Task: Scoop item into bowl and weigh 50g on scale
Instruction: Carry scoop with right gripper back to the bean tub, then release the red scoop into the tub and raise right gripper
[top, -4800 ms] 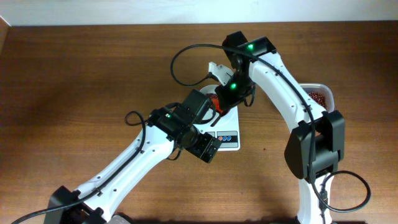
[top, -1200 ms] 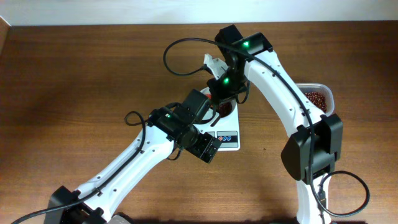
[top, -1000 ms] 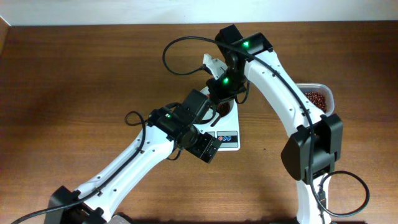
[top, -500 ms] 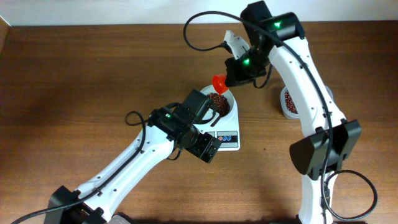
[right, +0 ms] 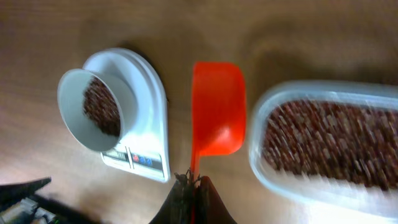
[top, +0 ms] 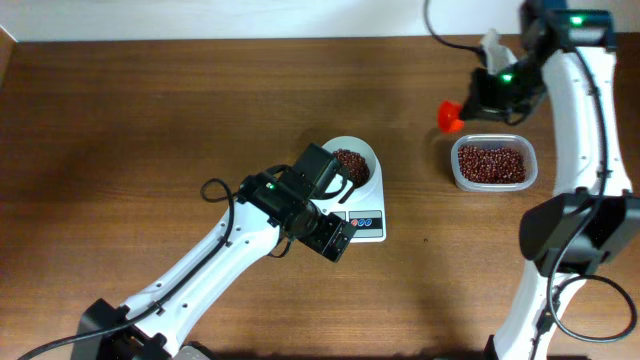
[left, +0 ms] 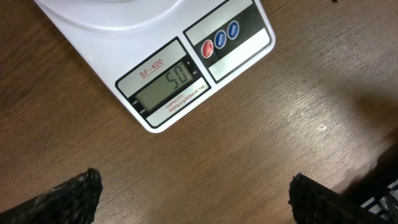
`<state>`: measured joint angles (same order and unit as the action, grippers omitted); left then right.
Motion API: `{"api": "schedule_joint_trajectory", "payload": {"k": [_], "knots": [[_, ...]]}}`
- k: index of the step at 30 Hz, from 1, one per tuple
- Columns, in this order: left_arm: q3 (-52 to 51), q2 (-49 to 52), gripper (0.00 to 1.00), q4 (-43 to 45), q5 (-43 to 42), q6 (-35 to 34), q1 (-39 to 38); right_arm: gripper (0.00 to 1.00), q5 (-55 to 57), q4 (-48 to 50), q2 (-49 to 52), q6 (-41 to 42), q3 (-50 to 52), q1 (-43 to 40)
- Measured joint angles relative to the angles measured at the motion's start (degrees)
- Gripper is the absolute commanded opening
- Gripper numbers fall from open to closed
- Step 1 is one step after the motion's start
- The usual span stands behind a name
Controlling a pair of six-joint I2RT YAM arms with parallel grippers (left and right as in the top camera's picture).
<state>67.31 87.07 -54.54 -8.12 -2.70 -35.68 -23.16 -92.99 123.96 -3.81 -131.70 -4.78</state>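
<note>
Overhead view: a brown wood-grain table (top: pixel 150 120) is seen, bordered at its far edge by a white strip of wall (top: pixel 250 15).
Table surface: dark streaked grain is shown throughout; in the left wrist view a small pale scuff (left: pixel 321 127) is seen on bare wood near the scale.
Scale (top: pixel 365 215): set near the middle of the table, with its front turned toward the near edge.
Display (left: pixel 168 87): "50" is shown, with three round buttons (left: pixel 220 39) beside it.
Bowl (top: pixel 365 147): stood on the far end of the scale's platform.
Beans (top: pixel 350 163): a loose heap is contained in the bowl; more are held in the tub.
Tub (top: pixel 455 165): clear plastic, placed on the table well to the right of the scale, filled across with beans.
Scoop (top: pixel 450 116): orange, held by its handle over bare table just beside the tub's far left corner; in the right wrist view it is seen between scale and tub, and its cup looks empty.
Right claw (top: pixel 478 102): closed tight on the scoop's handle.
Left claw (left: pixel 196 199): spread fully wide with nothing held, its dark fingers (left: pixel 68 196) hung over the table just in front of the display.
</note>
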Motion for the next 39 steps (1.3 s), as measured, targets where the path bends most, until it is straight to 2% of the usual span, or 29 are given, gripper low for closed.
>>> {"api": "schedule_joint_trajectory", "payload": {"k": [4,8,9,10,11,13,16,18,21,32,36,39], "knots": [[0.0,0.0,0.99,-0.02,0.0,0.0,0.02,0.04,6.69,-2.08,-0.15,5.79,1.4,-6.62],[0.0,0.0,0.99,0.0,0.02,0.0,0.02,0.04,7.54,3.15,-0.42,7.08,14.16,-6.32],[0.0,0.0,0.99,-0.02,0.02,0.0,0.0,0.08,7.28,4.7,-0.37,7.08,16.9,-6.32],[0.0,0.0,0.99,-0.02,0.0,0.0,0.02,0.15,7.19,6.78,-0.22,7.1,18.95,-6.32],[0.0,0.0,0.99,0.0,0.0,0.0,0.0,0.38,7.02,8.22,-0.22,7.65,20.2,-6.32],[0.0,0.0,0.99,-0.02,0.02,0.0,0.0,0.61,7.3,8.94,-0.22,7.58,20.28,-6.32],[0.0,0.0,0.99,-0.02,0.02,0.0,0.0,0.82,7.78,9.22,-0.22,7.93,20.06,-6.67],[0.0,0.0,0.99,-0.02,0.0,0.0,0.0,0.91,10.73,9.55,-0.22,7.91,18.97,-6.71],[0.0,0.0,0.99,-0.02,0.0,0.0,0.02,0.96,15.13,11.04,-0.22,8.0,18.67,-6.71],[0.0,0.0,0.99,-0.02,0.02,0.0,0.0,0.99,25.79,20.28,-0.22,7.08,16.72,-6.71],[0.0,0.0,0.99,-0.02,0.02,0.0,0.02,0.99,25.16,30.95,-0.22,6.99,16.68,-6.71],[0.0,0.0,0.99,0.0,0.02,0.0,0.02,1.0,15.5,37.92,-0.22,2.73,16.52,-6.71]]}}
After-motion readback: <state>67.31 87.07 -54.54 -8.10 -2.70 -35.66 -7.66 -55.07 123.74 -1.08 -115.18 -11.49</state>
